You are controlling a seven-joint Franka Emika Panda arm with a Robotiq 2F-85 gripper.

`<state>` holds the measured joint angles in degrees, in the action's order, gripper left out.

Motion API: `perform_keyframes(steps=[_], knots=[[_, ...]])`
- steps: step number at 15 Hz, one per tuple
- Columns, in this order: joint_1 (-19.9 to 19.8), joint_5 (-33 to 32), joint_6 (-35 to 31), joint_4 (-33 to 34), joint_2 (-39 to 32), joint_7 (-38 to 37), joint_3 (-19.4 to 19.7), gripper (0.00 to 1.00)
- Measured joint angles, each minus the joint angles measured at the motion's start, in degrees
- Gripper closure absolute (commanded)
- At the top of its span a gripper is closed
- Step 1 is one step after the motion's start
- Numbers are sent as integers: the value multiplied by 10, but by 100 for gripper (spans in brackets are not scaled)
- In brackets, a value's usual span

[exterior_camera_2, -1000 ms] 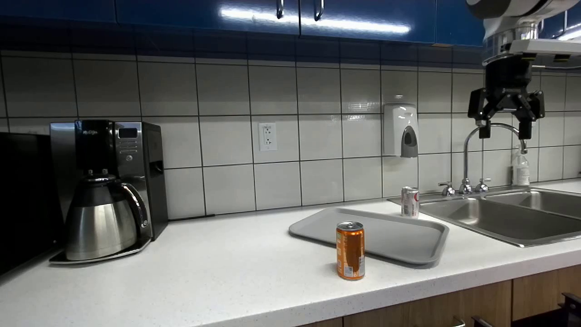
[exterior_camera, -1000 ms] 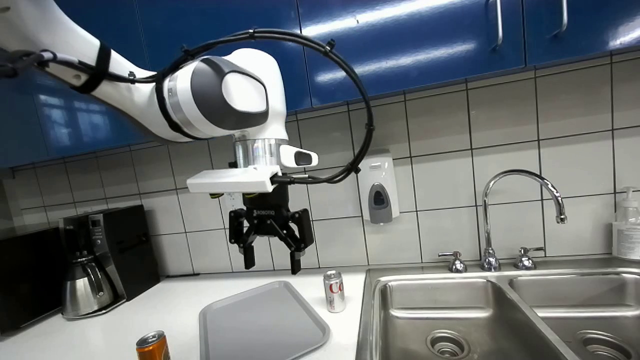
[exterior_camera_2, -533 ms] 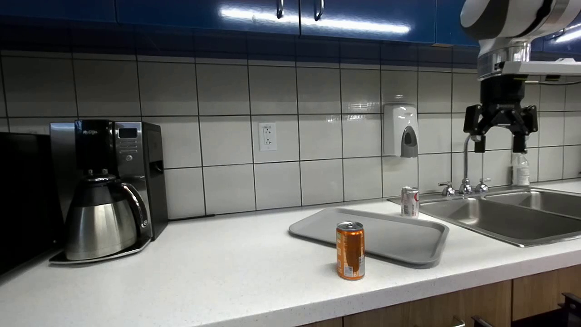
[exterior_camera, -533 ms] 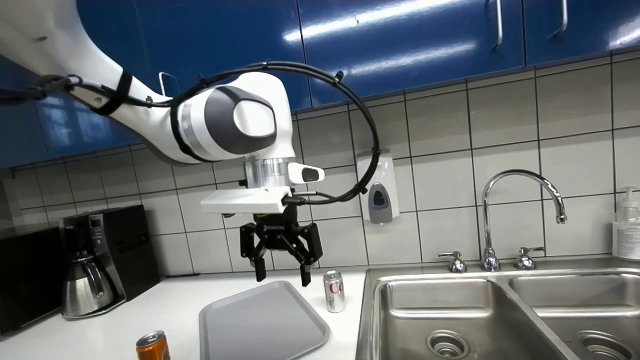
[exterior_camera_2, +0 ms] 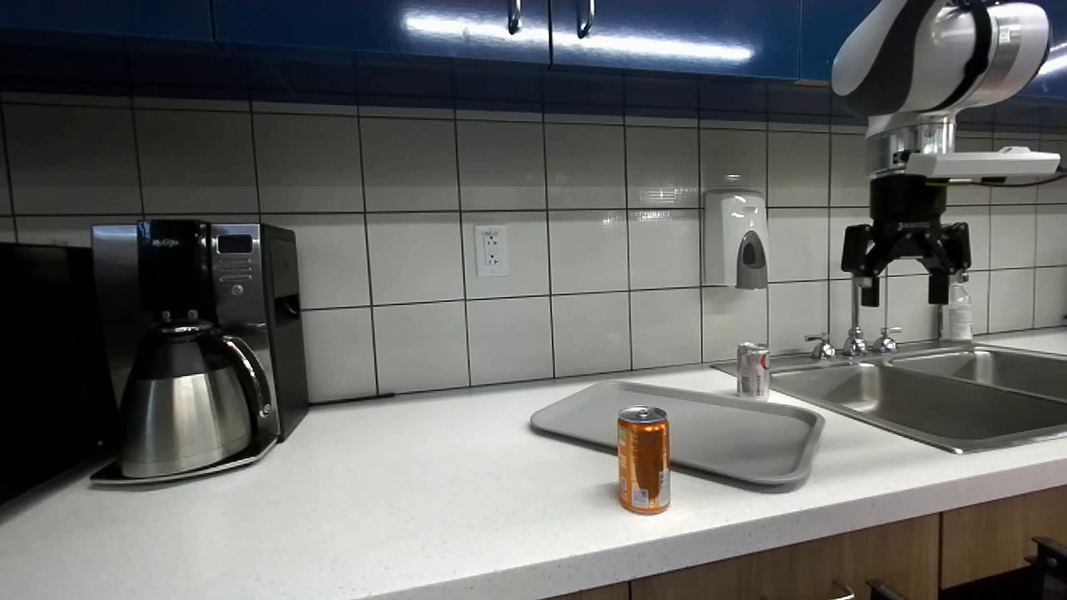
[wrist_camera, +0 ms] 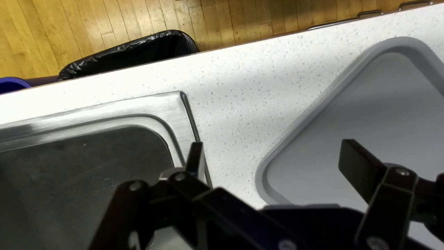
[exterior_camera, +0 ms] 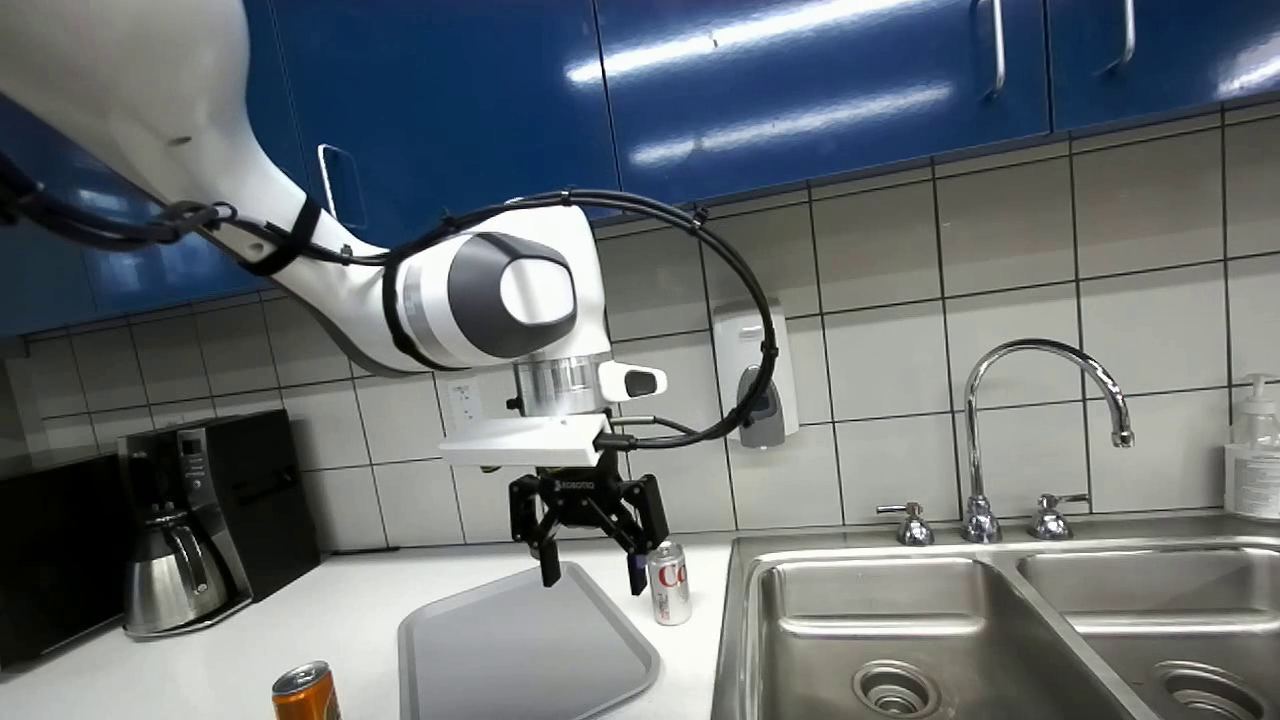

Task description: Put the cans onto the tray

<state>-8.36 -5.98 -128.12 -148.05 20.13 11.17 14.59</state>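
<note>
A: Condition of the end tool?
B: The Robotiq gripper (exterior_camera: 594,578) points downward, above the white countertop (exterior_camera_2: 417,500). Its jaws stand spread apart, with a wide gap between the fingertips (exterior_camera_2: 939,292), as confirmed in both exterior views and the wrist view.

A: Location of the silver can with red lettering (exterior_camera: 671,590)?
B: Upright on the countertop, between the grey tray (exterior_camera_2: 733,433) and the steel double-basin sink (exterior_camera: 738,640); just beside the tray, outside its rim.

A: Contact between gripper and can?
B: In an exterior view a fingertip (exterior_camera: 638,575) lines up with the can's left edge. In an exterior view the gripper (exterior_camera_2: 904,293) shows apart from the can, higher up and overlapping the gooseneck faucet (exterior_camera_2: 855,321).

A: The orange can (exterior_camera_2: 643,467)?
B: Also upright on the countertop, outside the tray and across it from the silver can. In an exterior view the orange can (exterior_camera: 305,692) is cut off by the lower border.

A: Wrist view findings?
B: One finger (wrist_camera: 196,156) overlaps the sink's edge, the other overlaps the tray; speckled countertop shows between. Past the counter's front edge show a black plastic bag (wrist_camera: 135,52) and wood flooring (wrist_camera: 145,17).

A: Surroundings?
B: A coffee maker (exterior_camera_2: 233,312) with a metal carafe (exterior_camera_2: 187,417) on the countertop, a soap dispenser (exterior_camera_2: 725,242) on the tiled wall (exterior_camera_2: 583,333), blue cabinets (exterior_camera_2: 333,29) overhead.
</note>
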Motion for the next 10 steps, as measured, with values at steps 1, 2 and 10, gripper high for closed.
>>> perform_keyframes(steps=[1,2,10], knots=[[0,0,-9,2,-9,0,0,0],[0,0,-18,4,-19,0,1,0],[0,2,-63,42,-104,2,1,0]])
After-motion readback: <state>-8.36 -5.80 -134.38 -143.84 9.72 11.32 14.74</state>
